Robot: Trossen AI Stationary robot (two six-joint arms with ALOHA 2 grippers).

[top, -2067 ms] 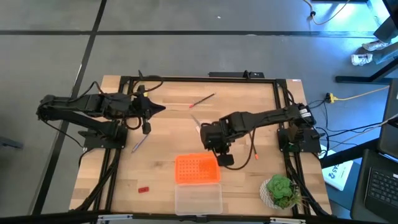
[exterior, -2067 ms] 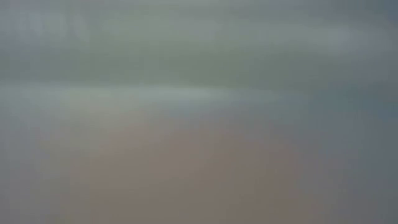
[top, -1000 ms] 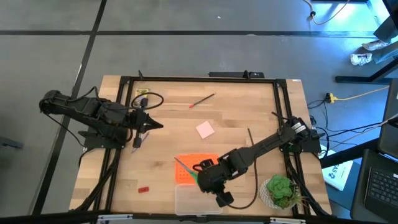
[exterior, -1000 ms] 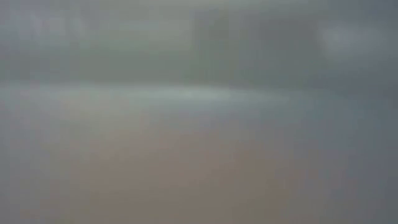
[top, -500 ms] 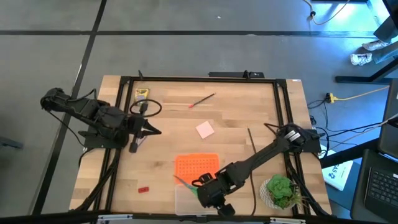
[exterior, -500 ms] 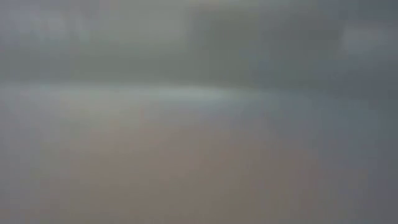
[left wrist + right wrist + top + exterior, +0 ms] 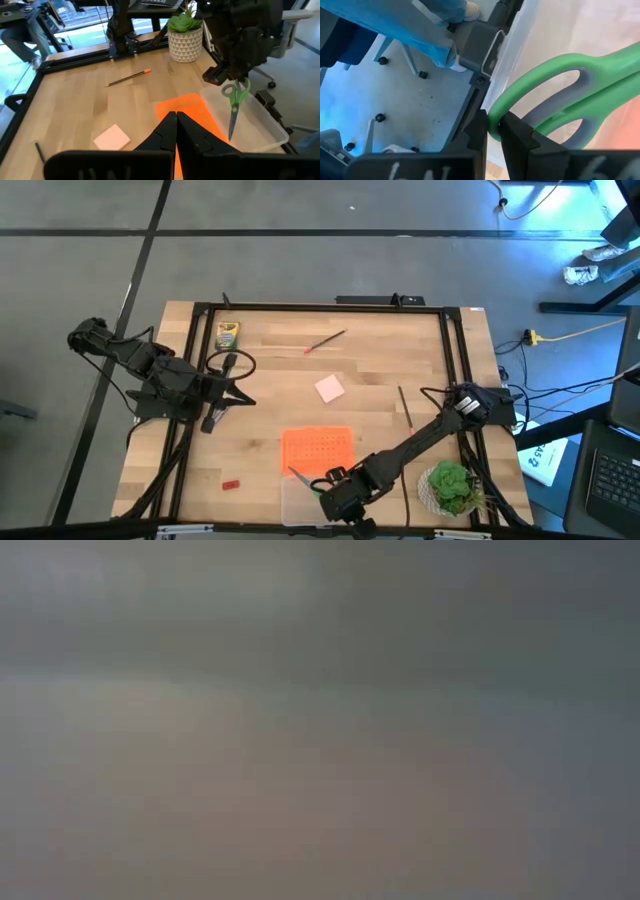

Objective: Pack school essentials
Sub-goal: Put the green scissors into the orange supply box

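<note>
At the counter's near edge the right pincer (image 7: 343,505), clamped on one pair of green-handled scissors (image 7: 234,102), hung over the empty-looking clear plastic box (image 7: 318,502), so packing seemed barely begun. Farther off lay one orange perforated lid (image 7: 317,451), one small red block (image 7: 231,482), one pink square pad (image 7: 331,388), two pencils and one yellow-green crayon box (image 7: 227,333). The left pincer (image 7: 246,390), pressed together and empty, waited at the left.
</note>
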